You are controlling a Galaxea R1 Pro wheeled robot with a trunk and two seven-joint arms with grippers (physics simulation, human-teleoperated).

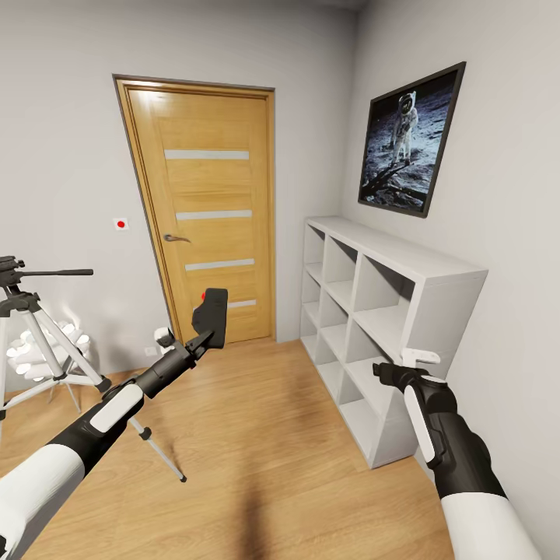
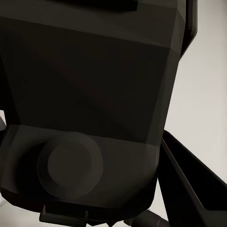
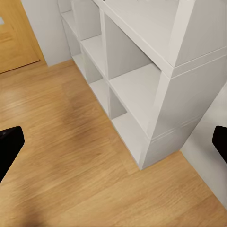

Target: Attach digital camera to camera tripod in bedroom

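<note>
Grey-white walls, wooden door (image 1: 206,210), white cube shelves (image 1: 381,311), astronaut picture (image 1: 410,140), light wood floor (image 1: 264,451)

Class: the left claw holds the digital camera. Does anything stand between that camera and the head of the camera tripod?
Nothing visible does. The digital camera sits in the left claw, and open air separates it from the camera tripod head at the head view's left edge. The white lamp sits behind the tripod's legs.

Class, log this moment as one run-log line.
left gripper: shut on digital camera, held aloft | right gripper: open, empty | camera tripod: standing, head bare
</note>
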